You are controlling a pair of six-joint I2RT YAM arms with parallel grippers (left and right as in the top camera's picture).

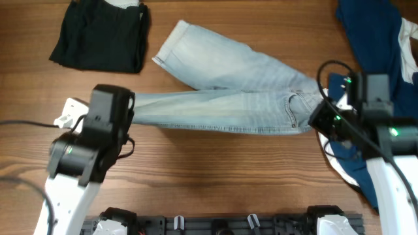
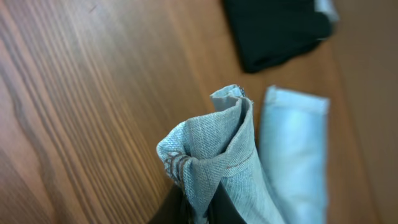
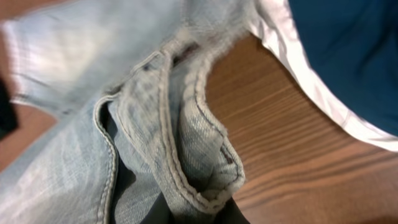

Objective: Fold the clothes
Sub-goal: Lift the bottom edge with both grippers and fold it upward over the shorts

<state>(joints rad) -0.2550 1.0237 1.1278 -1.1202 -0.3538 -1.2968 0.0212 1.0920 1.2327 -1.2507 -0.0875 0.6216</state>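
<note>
From where I stood, the fold was only at its opening stage: the faded blue denim [image 1: 241, 104] was held up, stretched between both grippers above the wooden table [image 1: 215, 176], one leg running flat toward the left arm and the other splayed up and away toward the black garment [image 1: 101, 36] in the far left corner. The left gripper [image 1: 123, 109] had its jaws closed on the leg hem [image 2: 211, 143], which bunched up out of its grip. The right gripper [image 1: 321, 117] was pinched onto the waistband [image 3: 193, 168], just beside the navy garment [image 1: 369, 32] heaped at the right. I judged the next move would need both arms to lower together and lay the held leg over onto the splayed one, keeping the cloth taut and clear of that navy pile.
</note>
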